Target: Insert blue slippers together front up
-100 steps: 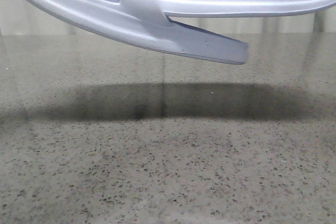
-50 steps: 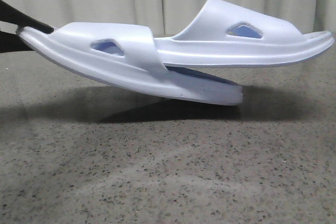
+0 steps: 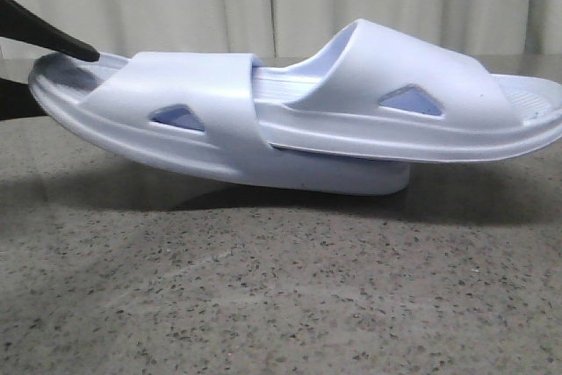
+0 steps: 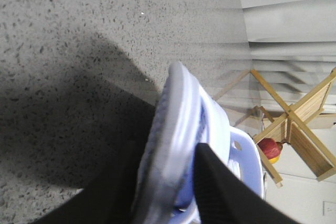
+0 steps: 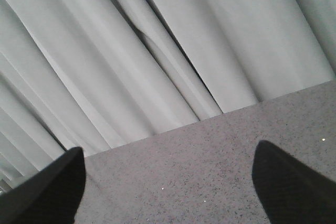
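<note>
- Front view shows the blue slippers (image 3: 299, 129) nested together — the right-hand one has its end pushed under the wide strap of the left-hand one, so the two overlap in the middle.
- The lower, left-hand slipper (image 3: 176, 129) touches the speckled grey desk (image 3: 281, 305) near its right-hand end; its left end is tilted up off the surface, with a dark shadow beneath.
- The upper, right-hand slipper (image 3: 421, 103) lies across the lower one's footbed and reaches out to the right edge of the picture, clear of the desk.
- Each strap shows a triangular side cut-out facing the camera.
- The left end effector (image 3: 35, 59) is closed on the raised left end of the lower slipper; one dark finger lies on top and one sits below the sole.
- In the left wrist view the same pinch is plain — black fingers (image 4: 220, 187) sit on either side of the pale sole edge, above the desk.
- The right end effector (image 5: 168, 182) is spread wide and holds nothing; in the right wrist view only bare desk and pale curtains (image 5: 157, 51) lie between its two dark fingertips.
- A wooden frame (image 4: 299, 124) stands beyond the desk in the left wrist view.
</note>
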